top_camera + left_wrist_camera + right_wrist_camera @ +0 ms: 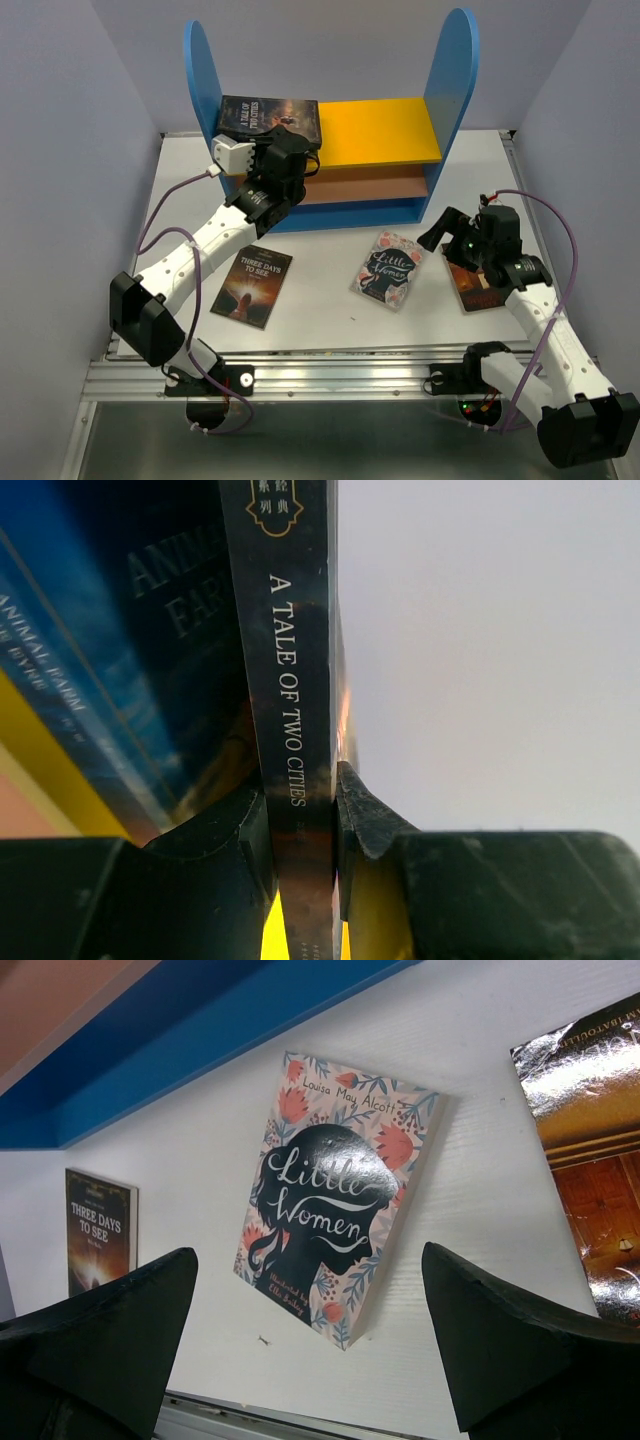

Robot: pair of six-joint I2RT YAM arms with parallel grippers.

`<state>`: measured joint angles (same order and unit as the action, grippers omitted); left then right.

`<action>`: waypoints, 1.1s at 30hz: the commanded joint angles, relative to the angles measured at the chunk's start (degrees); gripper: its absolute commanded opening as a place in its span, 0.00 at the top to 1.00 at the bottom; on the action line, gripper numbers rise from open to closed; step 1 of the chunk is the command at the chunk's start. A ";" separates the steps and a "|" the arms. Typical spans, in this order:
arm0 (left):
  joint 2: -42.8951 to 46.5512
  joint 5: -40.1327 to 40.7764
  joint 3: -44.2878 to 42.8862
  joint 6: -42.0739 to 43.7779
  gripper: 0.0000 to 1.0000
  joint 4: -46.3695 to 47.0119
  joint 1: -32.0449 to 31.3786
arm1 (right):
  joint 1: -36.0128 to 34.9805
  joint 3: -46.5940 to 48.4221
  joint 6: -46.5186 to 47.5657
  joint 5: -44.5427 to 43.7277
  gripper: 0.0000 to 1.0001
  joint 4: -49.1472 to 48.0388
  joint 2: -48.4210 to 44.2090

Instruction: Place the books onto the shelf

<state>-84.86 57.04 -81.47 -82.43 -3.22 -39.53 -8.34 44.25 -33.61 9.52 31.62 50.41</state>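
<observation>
The shelf (pixel 455 80) stands at the back of the table, its yellow top board (pixel 385 130) between blue side panels. At the board's left end my left gripper (pixel 285 142) is shut on the dark book "A Tale of Two Cities" (pixel 268 117), pinching its spine (pixel 295 700) between both pads (pixel 300 805). "Animal Farm" (pixel 150 630) leans just left of it. Flat on the table lie "Three Days to See" (pixel 252 285), the floral "Little Women" (pixel 388 268) and a brown-orange book (pixel 478 288). My right gripper (pixel 440 230) hangs open and empty (pixel 308 1252), right of "Little Women" (pixel 330 1190).
The right arm partly covers the brown-orange book (pixel 590 1160). The shelf's blue bottom board (pixel 200 1050) is just behind the lying books. A metal rail (pixel 330 375) runs along the table's near edge, and purple cables loop beside both arms.
</observation>
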 commanded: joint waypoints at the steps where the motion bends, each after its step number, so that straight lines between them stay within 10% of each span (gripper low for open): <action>1: 1.10 0.54 -4.57 -5.37 0.75 -0.99 0.77 | -0.10 3.30 1.26 0.68 0.00 -2.87 0.39; 5: 1.36 -0.95 -4.66 -5.63 0.39 -3.01 0.77 | -0.10 3.65 1.44 1.20 0.00 -3.14 0.65; 14: 4.00 -5.97 -2.90 -6.07 0.26 -6.79 0.77 | -0.10 5.41 3.98 6.29 0.00 -4.02 2.06; 19: 5.66 -9.39 -2.12 -4.85 0.01 -10.66 0.77 | -0.10 9.00 6.79 13.59 0.00 -5.60 3.02; 33: 16.91 -26.52 7.03 23.18 0.01 -5.66 0.86 | -21.01 23.92 12.16 -2.38 0.00 -7.18 16.45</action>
<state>-71.44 36.82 -75.33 -70.96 -11.40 -38.87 -26.15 61.71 -24.32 14.68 27.46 63.37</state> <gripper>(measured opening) 0.989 0.995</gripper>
